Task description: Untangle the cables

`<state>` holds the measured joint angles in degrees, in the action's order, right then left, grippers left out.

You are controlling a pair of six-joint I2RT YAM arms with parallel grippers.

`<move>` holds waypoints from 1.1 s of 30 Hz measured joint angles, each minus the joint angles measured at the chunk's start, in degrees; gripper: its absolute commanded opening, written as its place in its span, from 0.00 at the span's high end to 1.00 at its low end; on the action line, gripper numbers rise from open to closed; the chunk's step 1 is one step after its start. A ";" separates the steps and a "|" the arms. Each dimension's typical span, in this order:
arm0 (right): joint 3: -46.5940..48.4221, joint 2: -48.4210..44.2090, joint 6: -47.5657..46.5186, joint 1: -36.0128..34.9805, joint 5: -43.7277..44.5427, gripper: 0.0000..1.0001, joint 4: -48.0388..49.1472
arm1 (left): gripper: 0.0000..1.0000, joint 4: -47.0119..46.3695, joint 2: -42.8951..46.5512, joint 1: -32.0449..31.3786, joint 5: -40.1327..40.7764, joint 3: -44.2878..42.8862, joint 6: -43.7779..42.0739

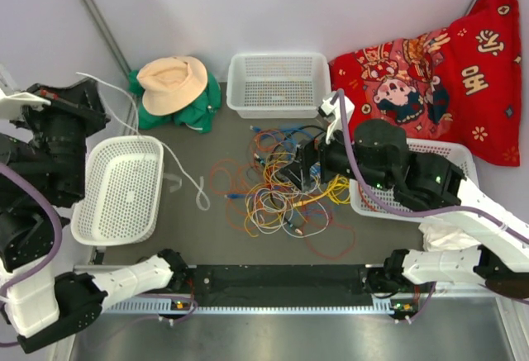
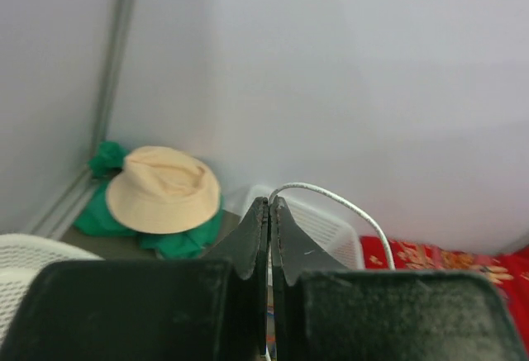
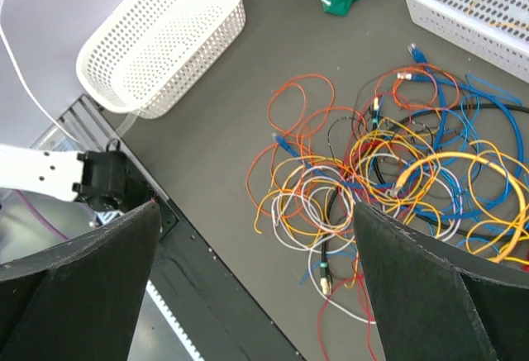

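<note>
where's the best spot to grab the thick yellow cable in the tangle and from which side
Grip the thick yellow cable mid-arc, where it seems to lie over the tangle of thinner cables. Come straight down with the open right gripper, jaws across the arc; one of its ends lies in plain view on top of the tangle.

Plastic, cloth and a matt tabletop

The cables (image 1: 281, 187) have smooth, faintly glossy plastic sheaths. The left basket (image 1: 120, 187), top basket (image 1: 277, 84) and right basket (image 1: 455, 159) are white perforated plastic with a slight sheen. The tan hat (image 1: 172, 83), green garment (image 1: 198, 115) and red printed fabric (image 1: 430, 72) are soft, matt cloth. The dark grey table (image 1: 190, 229) looks matt.
</note>
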<state>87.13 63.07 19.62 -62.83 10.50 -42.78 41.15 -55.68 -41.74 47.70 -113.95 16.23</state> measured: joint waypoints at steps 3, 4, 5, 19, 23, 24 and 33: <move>-1.38 -0.15 0.00 0.00 0.00 0.01 0.61 | 1.00 1.97 -0.63 0.00 7.52 -0.59 -2.51; -1.73 -0.17 0.00 0.00 0.00 0.01 0.79 | 1.00 2.47 -0.85 0.00 9.81 -0.44 -3.17; -2.14 -0.20 0.00 0.00 0.00 0.01 1.03 | 1.00 2.43 -0.85 0.02 12.76 0.42 -4.50; -5.79 -0.15 0.17 0.00 -0.09 0.01 3.56 | 1.00 -47.30 6.08 0.00 36.28 27.87 -50.69; -7.02 -0.26 0.66 0.00 -0.28 0.01 4.28 | 1.00 -49.55 6.82 0.09 37.35 28.15 -52.28; -7.65 -0.33 0.92 0.00 -0.28 0.01 4.37 | 1.00 -49.90 7.06 0.11 37.48 28.55 -52.43; -10.34 -0.46 2.10 0.00 -1.22 0.02 4.61 | 1.00 -48.50 4.87 -0.61 38.21 31.95 -51.21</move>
<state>76.79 62.61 21.71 -62.83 9.28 -38.17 -7.35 -50.81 -42.35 85.91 -82.00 -34.98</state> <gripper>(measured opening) 0.986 0.012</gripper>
